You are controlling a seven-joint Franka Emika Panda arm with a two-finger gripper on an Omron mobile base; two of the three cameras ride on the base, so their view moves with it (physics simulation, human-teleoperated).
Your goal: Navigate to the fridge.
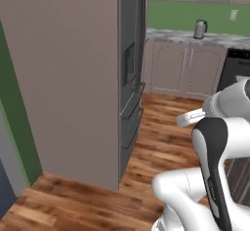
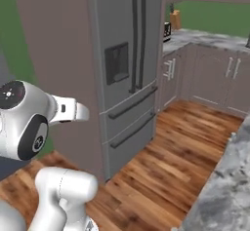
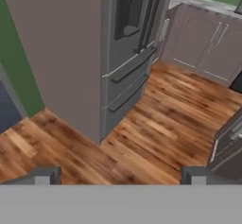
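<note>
Your jaws stand spread wide with nothing between them: the gripper shows as two dark tips at the bottom of the hand view, one at each side, over bare wood floor. Beyond them the fridge stands tall and grey in the upper middle of the right base view, and you see it from a slant, near its corner and its big plain side. You are in the driving step, I think, and close. Next you likely need to roll around until you face its doors square on. Its top is cut off, and in the left base view its front is just a thin strip. The kettle on the far surface is small and blurry.
</note>
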